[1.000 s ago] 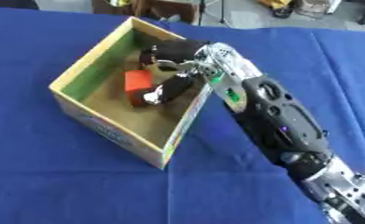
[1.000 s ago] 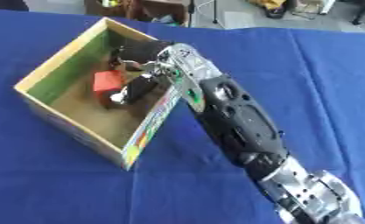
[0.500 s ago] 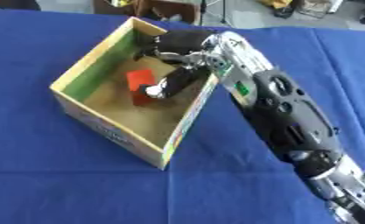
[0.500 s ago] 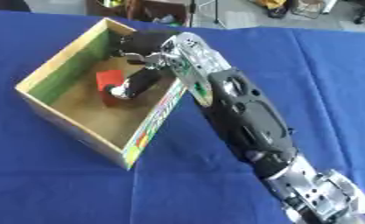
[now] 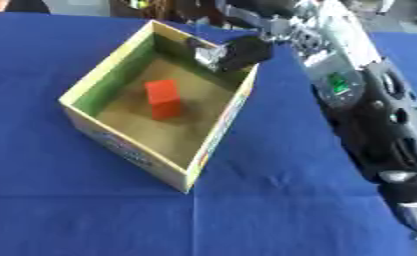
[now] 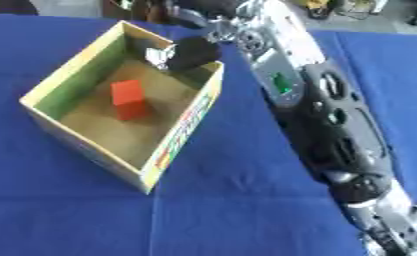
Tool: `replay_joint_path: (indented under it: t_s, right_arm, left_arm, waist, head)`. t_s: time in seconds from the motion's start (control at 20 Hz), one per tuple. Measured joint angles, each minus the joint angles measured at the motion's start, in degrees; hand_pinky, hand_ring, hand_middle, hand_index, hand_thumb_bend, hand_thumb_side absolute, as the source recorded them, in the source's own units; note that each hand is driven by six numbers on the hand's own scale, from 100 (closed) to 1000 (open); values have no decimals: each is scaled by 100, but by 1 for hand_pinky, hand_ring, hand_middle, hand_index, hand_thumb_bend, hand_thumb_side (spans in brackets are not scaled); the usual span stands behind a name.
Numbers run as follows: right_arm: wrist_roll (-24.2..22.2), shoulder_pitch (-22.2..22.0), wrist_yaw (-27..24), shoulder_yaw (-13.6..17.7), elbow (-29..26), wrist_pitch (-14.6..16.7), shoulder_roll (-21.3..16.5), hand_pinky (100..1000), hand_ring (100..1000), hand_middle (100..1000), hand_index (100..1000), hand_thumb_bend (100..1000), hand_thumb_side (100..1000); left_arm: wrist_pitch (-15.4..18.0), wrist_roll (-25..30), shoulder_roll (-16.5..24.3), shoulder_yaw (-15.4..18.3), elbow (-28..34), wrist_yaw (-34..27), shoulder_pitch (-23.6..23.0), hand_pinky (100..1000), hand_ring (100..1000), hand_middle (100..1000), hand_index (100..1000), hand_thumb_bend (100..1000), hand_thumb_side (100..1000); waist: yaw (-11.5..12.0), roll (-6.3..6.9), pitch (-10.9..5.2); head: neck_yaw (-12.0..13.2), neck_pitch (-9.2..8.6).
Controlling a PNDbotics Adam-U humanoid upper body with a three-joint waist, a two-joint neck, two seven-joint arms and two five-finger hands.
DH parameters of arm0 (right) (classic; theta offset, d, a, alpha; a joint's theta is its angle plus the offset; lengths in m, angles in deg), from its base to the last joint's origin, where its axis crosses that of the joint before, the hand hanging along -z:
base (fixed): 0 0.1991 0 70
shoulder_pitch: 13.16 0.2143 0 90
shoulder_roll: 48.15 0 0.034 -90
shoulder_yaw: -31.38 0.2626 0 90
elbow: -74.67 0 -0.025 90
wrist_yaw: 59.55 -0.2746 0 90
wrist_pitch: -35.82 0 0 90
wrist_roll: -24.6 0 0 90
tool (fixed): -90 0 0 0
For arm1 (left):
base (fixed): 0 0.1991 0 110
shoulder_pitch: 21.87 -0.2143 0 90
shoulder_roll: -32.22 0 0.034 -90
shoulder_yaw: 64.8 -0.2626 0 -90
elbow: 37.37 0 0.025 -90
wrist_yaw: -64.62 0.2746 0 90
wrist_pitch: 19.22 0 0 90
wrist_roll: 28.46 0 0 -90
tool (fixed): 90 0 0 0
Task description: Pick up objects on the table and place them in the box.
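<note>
I see the blue cloth-covered worktop [image 5: 89,200] carrying the open cardboard box [image 5: 115,145], its far corner under my right robot hand [image 6: 198,20]. An upright red rectangular block [image 5: 163,99] stands on the box floor. I can't tell whether the fingers are curled. A dark finger of that hand with a silvery end [image 5: 233,52] is at the rim; I'd clear that rim before withdrawing.

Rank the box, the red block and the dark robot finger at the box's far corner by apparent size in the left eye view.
1. box, by far the largest.
2. dark robot finger, clearly larger than the red block.
3. red block, the smallest.
</note>
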Motion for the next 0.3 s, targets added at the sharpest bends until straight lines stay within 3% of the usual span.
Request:
replay_joint_path:
  t_s: [0.3]
  right_arm:
    - [216,-651,-1293,412,-1186,-681,-516,870,847,783,917,100,787]
  left_arm:
    - [-9,-13,-2,3,0,26,-21,324,577,634,756,100,850]
  waist:
    - [-107,57,-8]
  head:
    - [123,0]
